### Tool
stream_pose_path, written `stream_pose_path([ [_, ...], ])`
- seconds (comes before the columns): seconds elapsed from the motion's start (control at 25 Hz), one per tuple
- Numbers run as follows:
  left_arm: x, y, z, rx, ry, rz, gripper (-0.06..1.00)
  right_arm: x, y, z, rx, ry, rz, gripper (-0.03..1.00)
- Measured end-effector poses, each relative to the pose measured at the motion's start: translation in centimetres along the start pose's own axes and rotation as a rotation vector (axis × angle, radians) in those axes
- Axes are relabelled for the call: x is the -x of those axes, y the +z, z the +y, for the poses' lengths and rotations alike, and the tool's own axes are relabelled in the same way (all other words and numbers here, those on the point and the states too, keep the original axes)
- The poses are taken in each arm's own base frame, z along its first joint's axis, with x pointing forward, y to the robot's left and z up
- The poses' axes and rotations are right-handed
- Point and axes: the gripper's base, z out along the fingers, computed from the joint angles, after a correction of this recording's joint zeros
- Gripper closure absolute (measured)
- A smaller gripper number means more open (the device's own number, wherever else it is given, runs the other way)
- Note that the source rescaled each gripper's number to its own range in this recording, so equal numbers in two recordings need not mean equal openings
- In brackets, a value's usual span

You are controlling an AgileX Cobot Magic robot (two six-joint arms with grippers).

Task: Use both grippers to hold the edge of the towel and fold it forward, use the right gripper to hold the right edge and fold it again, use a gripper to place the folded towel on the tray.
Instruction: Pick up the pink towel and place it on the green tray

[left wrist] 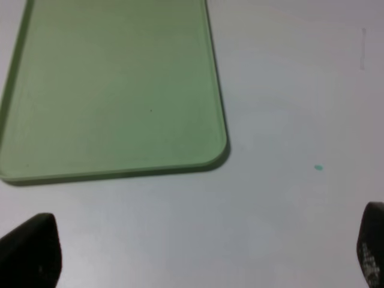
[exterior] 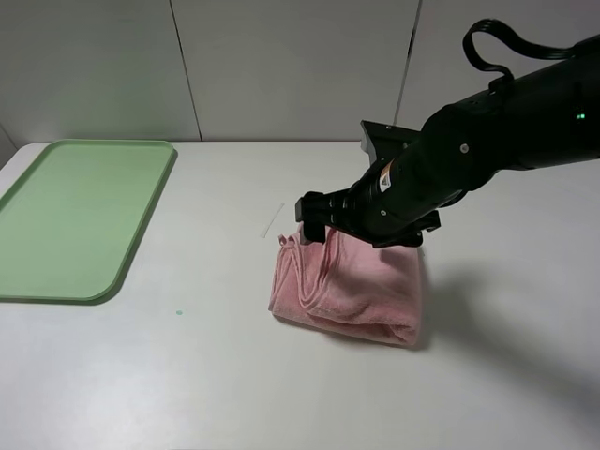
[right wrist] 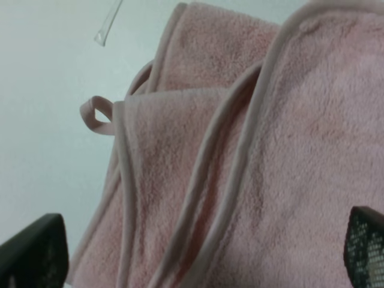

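The pink towel (exterior: 352,286) lies folded into a thick bundle at the middle of the table. My right gripper (exterior: 317,223) hovers over its far left corner, jaws open and holding nothing. In the right wrist view the towel (right wrist: 288,150) fills the space under my right gripper (right wrist: 198,252), with layered hems (right wrist: 240,162) and the small loop (right wrist: 96,114) showing. The pale green tray (exterior: 75,216) sits empty at the left. My left gripper (left wrist: 201,249) is open above bare table near the tray's (left wrist: 114,90) corner; the exterior view does not show it.
A thin clear strip (exterior: 272,220) lies on the table just beyond the towel, also caught in the right wrist view (right wrist: 108,24). A small green speck (exterior: 178,311) marks the table between tray and towel. A white wall backs the table.
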Motion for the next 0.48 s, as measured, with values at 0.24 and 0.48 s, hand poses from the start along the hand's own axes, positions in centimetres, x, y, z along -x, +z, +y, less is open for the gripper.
stream_pose_path([
  [0.24, 0.0, 0.0, 0.0, 0.0, 0.0, 0.0, -0.04, 0.09, 0.0, 0.05, 0.005, 0.004, -0.009, -0.03],
  [0.48, 0.0, 0.0, 0.0, 0.0, 0.0, 0.0, -0.04, 0.09, 0.0, 0.03, 0.003, 0.017, -0.01, -0.03],
])
